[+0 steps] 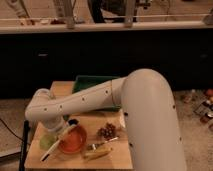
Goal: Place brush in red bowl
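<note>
Where the white arm bends down over the bench's left edge, gripper [54, 125] hidden beneath the wrist, just above the red bowl's left rim. Brush [59, 140] held aslant above the red bowl [74, 142], head up toward the wrist, handle tip past the rim near the front-left corner. Small green cup [47, 141] just left of the bowl. Dark maroon grapes [106, 131], fork [101, 144] and yellow stick [98, 153] toward the front-right. Green bin [88, 82] at the back edge.

White brush [59, 140] slants above left rim of orange-red bowl [75, 142]; tool [56, 125] above it.
</note>
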You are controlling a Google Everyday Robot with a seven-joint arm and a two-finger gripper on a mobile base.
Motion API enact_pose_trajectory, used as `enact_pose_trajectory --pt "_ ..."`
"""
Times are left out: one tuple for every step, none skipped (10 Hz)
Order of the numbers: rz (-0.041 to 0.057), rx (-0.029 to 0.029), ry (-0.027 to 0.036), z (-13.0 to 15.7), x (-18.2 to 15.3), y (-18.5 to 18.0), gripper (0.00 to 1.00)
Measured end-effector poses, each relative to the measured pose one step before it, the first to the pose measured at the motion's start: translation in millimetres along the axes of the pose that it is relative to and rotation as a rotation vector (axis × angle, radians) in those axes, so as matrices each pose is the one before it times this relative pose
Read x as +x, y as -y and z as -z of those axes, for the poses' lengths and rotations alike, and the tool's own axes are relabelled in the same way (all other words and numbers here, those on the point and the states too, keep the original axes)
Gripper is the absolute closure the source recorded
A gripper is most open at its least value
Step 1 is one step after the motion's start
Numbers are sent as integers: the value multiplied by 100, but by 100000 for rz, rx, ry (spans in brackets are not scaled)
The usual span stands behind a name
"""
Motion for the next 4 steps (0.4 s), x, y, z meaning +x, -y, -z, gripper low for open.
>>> enact_pose_trajectory --pt "1603 1796 1877 129 224 -245 96" --pt "1994 3263 3525 190 420 -261 96" --pt "1480 1982 2119 188 45 29 96" --pt "1502 1329 1823 136 8 -39 96"
